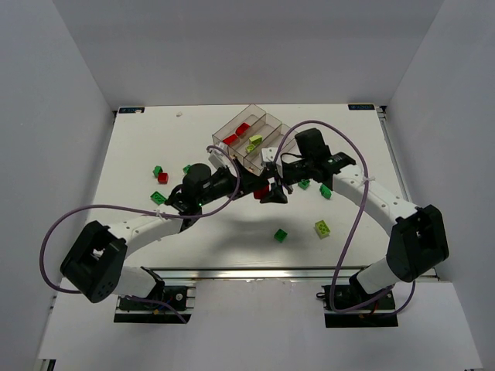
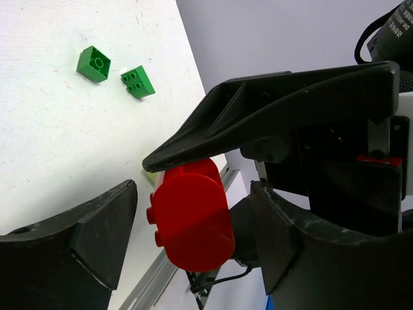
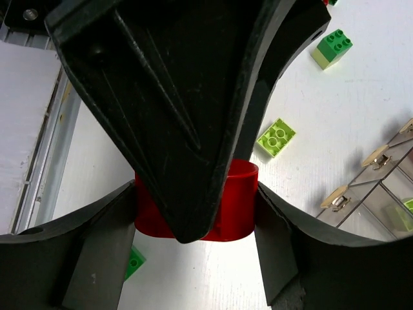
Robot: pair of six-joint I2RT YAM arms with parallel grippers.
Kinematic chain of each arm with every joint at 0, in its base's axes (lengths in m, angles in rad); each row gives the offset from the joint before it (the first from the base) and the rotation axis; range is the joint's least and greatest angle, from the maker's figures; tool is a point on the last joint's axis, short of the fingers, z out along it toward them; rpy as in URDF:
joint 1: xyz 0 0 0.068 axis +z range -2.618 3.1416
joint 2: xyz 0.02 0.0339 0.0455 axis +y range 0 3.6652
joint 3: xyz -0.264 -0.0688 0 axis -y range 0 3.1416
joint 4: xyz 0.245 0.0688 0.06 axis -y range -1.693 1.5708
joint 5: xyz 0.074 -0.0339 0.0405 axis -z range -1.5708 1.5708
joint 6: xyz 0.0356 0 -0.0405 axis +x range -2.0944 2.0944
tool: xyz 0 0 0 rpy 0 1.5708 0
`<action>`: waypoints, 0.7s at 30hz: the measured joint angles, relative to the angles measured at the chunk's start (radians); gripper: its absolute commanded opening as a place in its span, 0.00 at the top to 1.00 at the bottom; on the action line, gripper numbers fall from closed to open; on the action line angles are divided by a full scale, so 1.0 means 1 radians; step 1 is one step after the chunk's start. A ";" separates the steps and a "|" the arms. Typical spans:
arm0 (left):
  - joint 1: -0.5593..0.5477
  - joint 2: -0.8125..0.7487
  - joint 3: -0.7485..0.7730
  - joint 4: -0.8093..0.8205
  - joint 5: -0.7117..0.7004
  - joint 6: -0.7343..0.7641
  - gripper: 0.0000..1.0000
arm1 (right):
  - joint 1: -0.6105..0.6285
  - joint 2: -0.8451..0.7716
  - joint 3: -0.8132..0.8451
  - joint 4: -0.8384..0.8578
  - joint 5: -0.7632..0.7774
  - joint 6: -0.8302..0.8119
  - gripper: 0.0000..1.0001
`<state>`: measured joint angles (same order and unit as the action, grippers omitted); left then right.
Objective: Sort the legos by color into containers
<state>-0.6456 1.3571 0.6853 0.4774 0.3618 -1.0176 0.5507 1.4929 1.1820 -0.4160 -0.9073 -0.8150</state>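
Observation:
A red lego hangs above the table's middle, where both grippers meet. My right gripper is shut on it, with a finger pressed against each side of the red lego. My left gripper stands open around the same red lego, with a gap at each finger. In the top view the left gripper comes in from the left and the right gripper from the right. The containers sit at the back centre, holding red legos and yellow-green legos in separate compartments.
Loose legos lie about the table: green, red and green on the left, green and yellow-green in front, green under the right arm. The left arm's purple cable loops out to the left.

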 measured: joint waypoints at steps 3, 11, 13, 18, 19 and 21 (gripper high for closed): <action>-0.005 0.003 0.000 -0.002 0.000 0.003 0.28 | 0.001 0.000 -0.003 0.008 0.008 0.013 0.82; -0.005 0.016 0.013 -0.028 -0.007 -0.005 0.78 | 0.002 -0.002 -0.014 0.045 0.034 0.023 0.62; -0.005 0.021 0.024 -0.044 -0.005 0.003 0.83 | 0.002 -0.004 -0.017 0.048 0.043 0.027 0.49; -0.005 0.025 0.082 -0.140 -0.008 0.061 0.88 | 0.004 -0.013 -0.026 0.066 0.079 0.053 0.11; -0.005 0.025 0.102 -0.173 -0.014 0.082 0.88 | 0.005 -0.015 -0.031 0.073 0.091 0.055 0.11; -0.004 0.025 0.152 -0.241 -0.029 0.126 0.89 | 0.005 -0.016 -0.037 0.078 0.124 0.072 0.11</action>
<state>-0.6495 1.3819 0.8375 0.2367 0.3332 -0.8921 0.5560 1.4773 1.1446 -0.3378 -0.7834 -0.7425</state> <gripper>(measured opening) 0.571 0.890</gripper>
